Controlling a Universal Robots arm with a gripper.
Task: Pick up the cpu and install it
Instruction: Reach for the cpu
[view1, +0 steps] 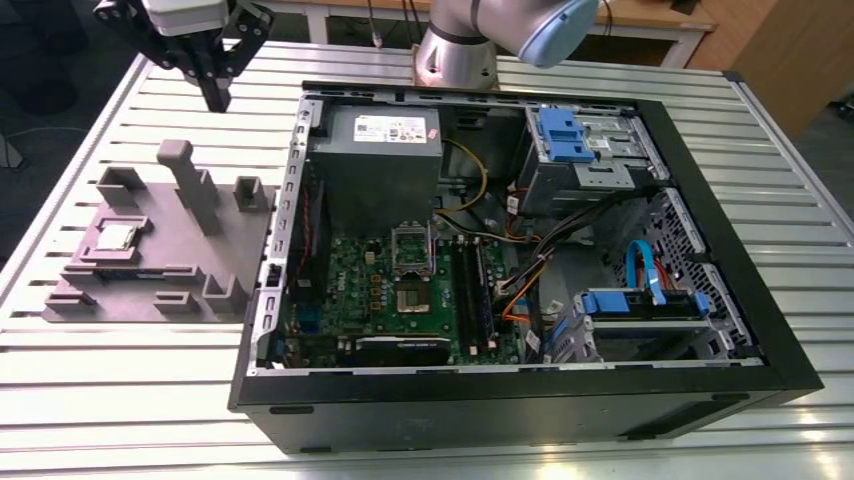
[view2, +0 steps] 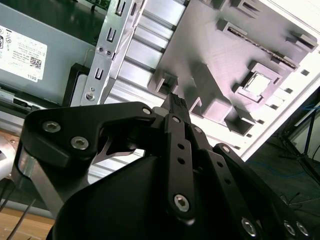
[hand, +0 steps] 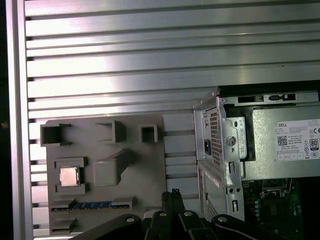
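1. My gripper (view1: 216, 100) hangs above the slatted table (view1: 80, 400), off the far edge of the grey-mauve block (view1: 220, 255). It is just outside the open computer case (view1: 534, 405).
2. Its fingers are pressed together at the tips with nothing between them, as both wrist views show.
3. The cpu (view1: 118, 237) lies flat in a square pocket of the block, shiny face up. It is well apart from my fingertips (hand: 172, 194).
4. In the exterior view it lies toward that view's left and nearer the camera than my tool.
5. The block's tall post (view1: 187, 180) stands roughly between the two.
6. The chip is square, so it has no long axis. Its edges run parallel to the block's.
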